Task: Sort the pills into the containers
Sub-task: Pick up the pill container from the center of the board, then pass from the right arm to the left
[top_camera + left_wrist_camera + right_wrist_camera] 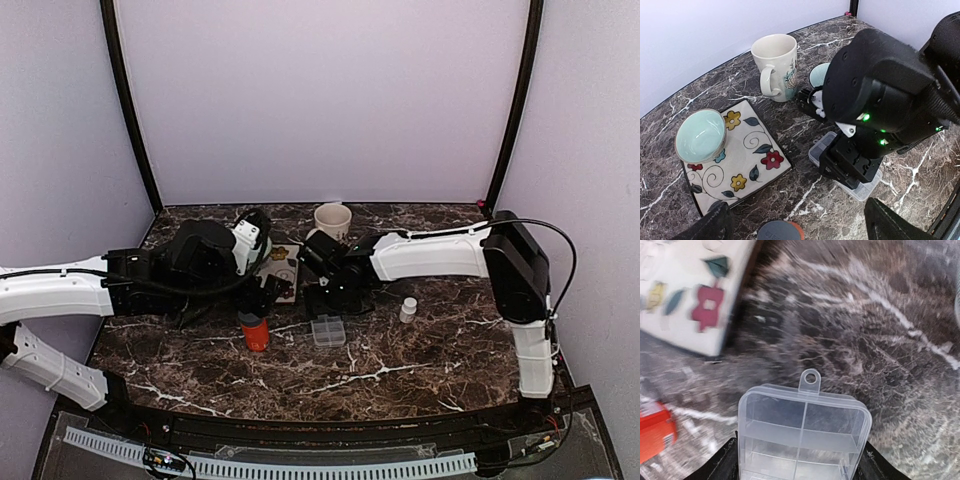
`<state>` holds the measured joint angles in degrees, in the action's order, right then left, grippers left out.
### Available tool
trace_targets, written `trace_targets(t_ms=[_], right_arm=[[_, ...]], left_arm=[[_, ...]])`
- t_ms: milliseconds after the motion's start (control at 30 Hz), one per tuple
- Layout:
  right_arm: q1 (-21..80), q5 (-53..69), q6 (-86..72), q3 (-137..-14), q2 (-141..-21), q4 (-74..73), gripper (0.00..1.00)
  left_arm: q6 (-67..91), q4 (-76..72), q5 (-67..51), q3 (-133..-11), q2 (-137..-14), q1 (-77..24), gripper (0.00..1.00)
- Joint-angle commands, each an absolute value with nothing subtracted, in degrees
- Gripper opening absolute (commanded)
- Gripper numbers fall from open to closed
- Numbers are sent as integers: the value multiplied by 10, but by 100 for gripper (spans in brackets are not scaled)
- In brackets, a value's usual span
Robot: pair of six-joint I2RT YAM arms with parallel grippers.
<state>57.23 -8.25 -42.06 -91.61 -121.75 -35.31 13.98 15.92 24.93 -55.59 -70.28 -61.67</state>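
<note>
Both right fingers [722, 465] are closed on the sides of the clear pill box [805, 435] and are moving it; left fingers [710, 226] are being held wide apart, empty

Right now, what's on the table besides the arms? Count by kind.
Mug: 1
Pale green bowls: 2
Floral plate: 1
Orange bottle: 1
Clear pill box: 1
Small white bottle: 1
Total: 7
</note>
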Motion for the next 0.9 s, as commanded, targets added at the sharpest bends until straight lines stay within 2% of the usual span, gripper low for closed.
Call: trace_targets(t_ms=[0,333,867], right_arm=[[568,-71,-393,-915,-1136,-312,54],[539,-31,-386,-964,-1083,-296,54],[537,4,-376,-1044,-1092,-318,54]], left_arm=[[158,143,262,-539,-665,-619,94],[161,46,217,-493,-627,-620,94],[146,11,214,-552,-727,-618,99]])
